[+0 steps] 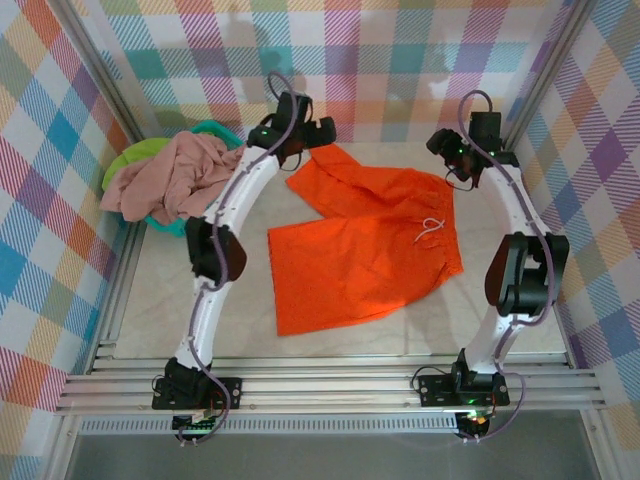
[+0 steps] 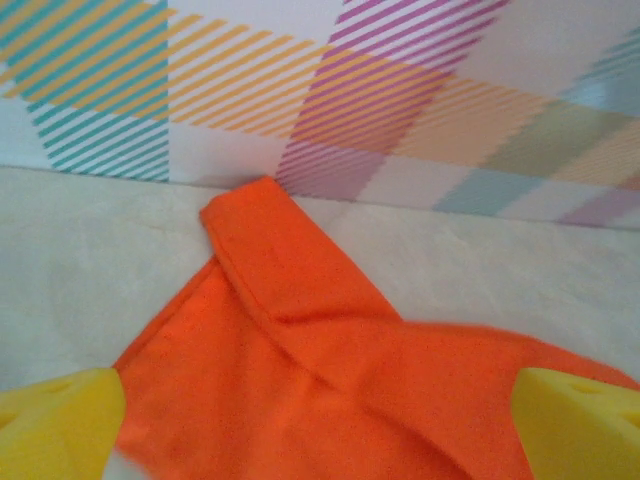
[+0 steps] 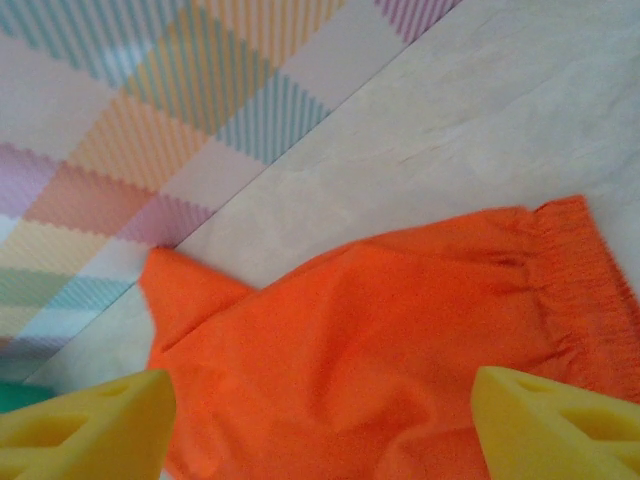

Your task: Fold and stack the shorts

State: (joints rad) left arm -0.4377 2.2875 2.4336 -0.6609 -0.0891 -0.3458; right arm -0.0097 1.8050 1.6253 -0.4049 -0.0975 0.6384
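Clearly both arms are stretched away from their bases to the far edge of the orange shorts point(image 1: 365, 240), which lie spread flat on the table point(image 1: 150, 300) with the waistband and its white drawstring point(image 1: 432, 228) at their right side. The left arm rises from its base, bends at a dark elbow to the left of the orange shorts, and its white forearm slants over to their far left leg. There the left gripper point(image 1: 300, 125) hangs tilted, high above the hem. From its wrist camera the left gripper point(image 2: 320, 430) stands wide apart, the yellow fingers point(image 2: 60, 425) at either side of the folded hem with nothing clamped between them.

The right arm mirrors it: elbow to the right of the orange shorts, forearm leaning in to their far right corner. The right gripper point(image 1: 452, 150) is hard to read from above, but its wrist view shows the right gripper point(image 3: 320, 420) spread open too, its fingers point(image 3: 555, 425) high above the cloth near the gathered waistband, holding nothing.

Well to the left of the orange shorts, the pink shorts point(image 1: 175, 180) are heaped over a teal basket point(image 1: 215, 130), with the green shorts point(image 1: 130, 160) peeking out on the side farther from the orange pair.
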